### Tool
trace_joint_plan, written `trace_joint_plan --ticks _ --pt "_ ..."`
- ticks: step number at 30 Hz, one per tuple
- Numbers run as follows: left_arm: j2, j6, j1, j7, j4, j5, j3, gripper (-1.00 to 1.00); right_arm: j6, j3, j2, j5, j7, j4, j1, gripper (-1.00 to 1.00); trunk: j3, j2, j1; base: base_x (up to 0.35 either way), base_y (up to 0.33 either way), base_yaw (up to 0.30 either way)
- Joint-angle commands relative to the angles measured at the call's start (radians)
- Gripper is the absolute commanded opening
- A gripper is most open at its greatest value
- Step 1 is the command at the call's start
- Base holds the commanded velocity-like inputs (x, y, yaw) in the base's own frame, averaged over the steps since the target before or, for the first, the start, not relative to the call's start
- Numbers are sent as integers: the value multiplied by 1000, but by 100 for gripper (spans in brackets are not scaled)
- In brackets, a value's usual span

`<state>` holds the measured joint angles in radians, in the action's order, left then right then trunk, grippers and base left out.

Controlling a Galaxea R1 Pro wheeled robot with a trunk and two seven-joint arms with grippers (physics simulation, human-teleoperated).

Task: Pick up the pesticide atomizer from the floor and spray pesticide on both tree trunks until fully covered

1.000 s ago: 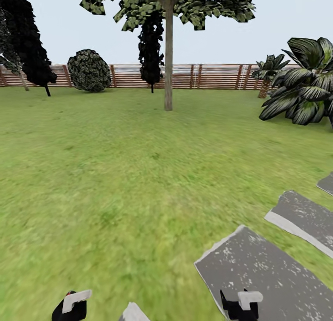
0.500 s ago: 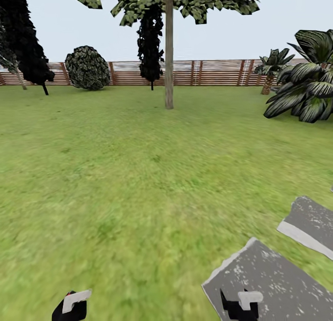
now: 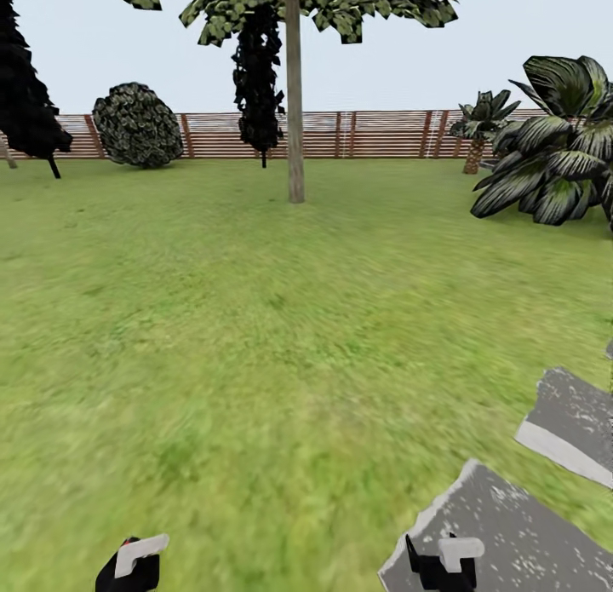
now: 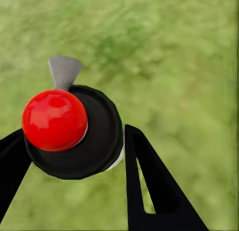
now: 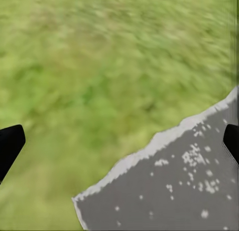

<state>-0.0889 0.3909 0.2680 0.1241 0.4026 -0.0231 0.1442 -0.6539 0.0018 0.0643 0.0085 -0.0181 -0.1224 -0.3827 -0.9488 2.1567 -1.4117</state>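
standing at the far side of the lawn (image 3: 255,336), one tree (image 3: 295,89) shows a straight grey-tan trunk (image 3: 295,123), its leafy crown cut off by the top of the head view. behind it runs the brown slat fence (image 3: 375,134), with a round bush (image 3: 136,125), a dark conifer (image 3: 258,81) and another dark conifer (image 3: 25,98) clipped at the left edge. a broad-leaved palm (image 3: 549,162) is cut by the right edge. grey paving slabs (image 3: 511,532) lie low on the right, partly out of frame.

the left gripper (image 4: 74,146) pinches the pesticide atomizer (image 4: 79,133): in the left wrist view its black round body with a red ball top sits between the two dark fingers (image 4: 149,186), a grey nozzle pointing away over blurred grass. how far down the body goes is hidden.

the right gripper (image 5: 119,141) has its jaws spread wide, nothing between them, only the finger tips (image 5: 10,143) peeking in at the edges above grass and a slab (image 5: 179,186). in the head view both grippers are only scraps at the bottom edge.
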Motion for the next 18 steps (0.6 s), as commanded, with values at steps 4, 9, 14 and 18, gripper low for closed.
trace_joint_plan --ticks 4,9,14,18 --pt "0 3 0 1 -1 -2 0 -100 -3 0 0 1 -2 1 -1 100 -1 0 0 337 77 -87" --pt "0 3 0 1 -1 -2 0 -100 -3 0 0 1 -2 1 -1 100 -1 0 0 337 77 -13" --pt "1 3 0 1 -1 -2 0 -100 -3 0 0 1 -2 1 -1 100 -1 0 0 337 76 -1" --pt "1 3 0 0 -1 -2 0 -100 -3 0 0 1 -2 1 -1 100 -1 0 0 337 76 0"
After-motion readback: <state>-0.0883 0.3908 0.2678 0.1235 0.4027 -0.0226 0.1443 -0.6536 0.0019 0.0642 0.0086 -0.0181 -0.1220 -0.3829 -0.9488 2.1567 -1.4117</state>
